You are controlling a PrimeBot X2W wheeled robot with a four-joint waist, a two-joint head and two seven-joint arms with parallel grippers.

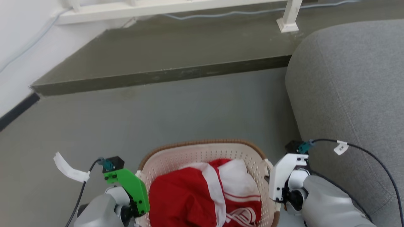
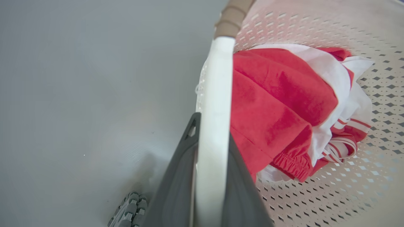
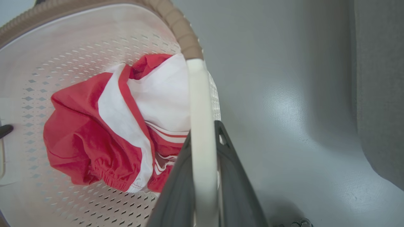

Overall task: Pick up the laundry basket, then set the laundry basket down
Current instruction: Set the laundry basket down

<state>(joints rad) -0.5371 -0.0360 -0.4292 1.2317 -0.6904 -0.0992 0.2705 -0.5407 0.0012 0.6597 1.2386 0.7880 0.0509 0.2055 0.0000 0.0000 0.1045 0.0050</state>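
Left end effector [image 2: 213, 138]: fingers clamped across white side handle [image 2: 216, 94] of laundry basket [image 1: 202, 151]. Right end effector [image 3: 204, 132]: same, pinching opposite handle [image 3: 199, 94]. Two-sided hold likely meant for a level carry, red-and-white garment [image 1: 189, 195] inside. Basket near, between both arms, over grey floor [image 1: 189, 107], left of sofa [image 1: 347, 78]; lifted or resting, cannot tell. Cable tag [image 1: 341, 147]: writing unreadable.

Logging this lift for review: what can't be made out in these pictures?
- Head view: near end of the laundry basket, cut off by the bottom edge.
- All views: whether its base touches the floor; walls and clothing hide it.
- Head view: left claw and right claw fingertips, hidden behind their wrists.
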